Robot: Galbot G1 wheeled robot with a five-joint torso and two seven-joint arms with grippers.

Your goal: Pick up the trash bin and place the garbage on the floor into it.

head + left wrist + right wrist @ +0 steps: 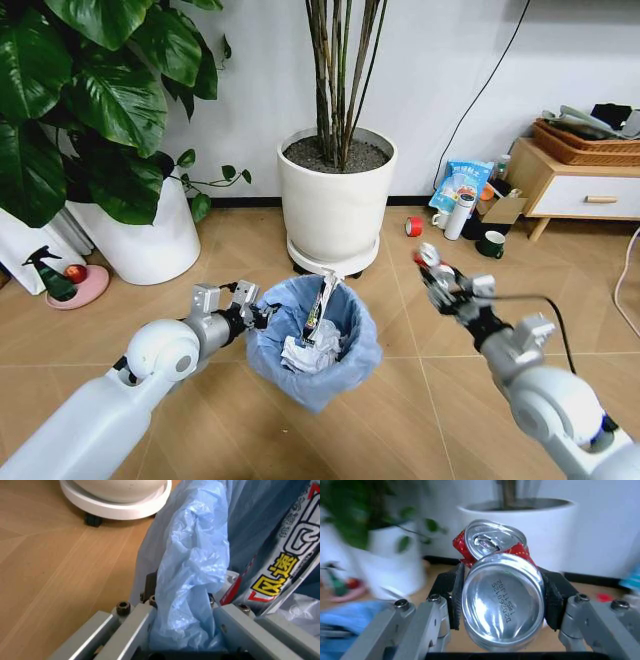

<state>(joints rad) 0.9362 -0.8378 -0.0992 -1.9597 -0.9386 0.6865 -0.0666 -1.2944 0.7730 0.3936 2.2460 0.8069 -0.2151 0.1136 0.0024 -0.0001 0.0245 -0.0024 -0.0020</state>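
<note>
Blue crinkly plastic lines the small round trash bin (315,340), which the left gripper holds up above the tan chevron-plank wood floor (420,330) just in front of the robot. The left gripper (262,312) is clamped on the bin's bag-covered rim at its left side — the left wrist view shows its fingers (235,618) pinching a fold of the blue liner. Inside lie crumpled white paper wads (305,355) and a long silvery wrapper (322,305) standing on end.

The right gripper (432,268) hovers right of the bin and above floor level, its fingers (451,592) closed on a crushed red-and-silver drink can (500,592).

Judged from this, 1 piece of garbage is in hand and waiting to be dropped. The next move calls for carrying the can left until it is over the bin's mouth, then opening the fingers.

Directly behind the bin stands a large white plant pot (335,200) on a wheeled saucer — close enough to crowd the reach. A red tape roll (413,226) and dark green mug (490,243) sit farther right.
</note>
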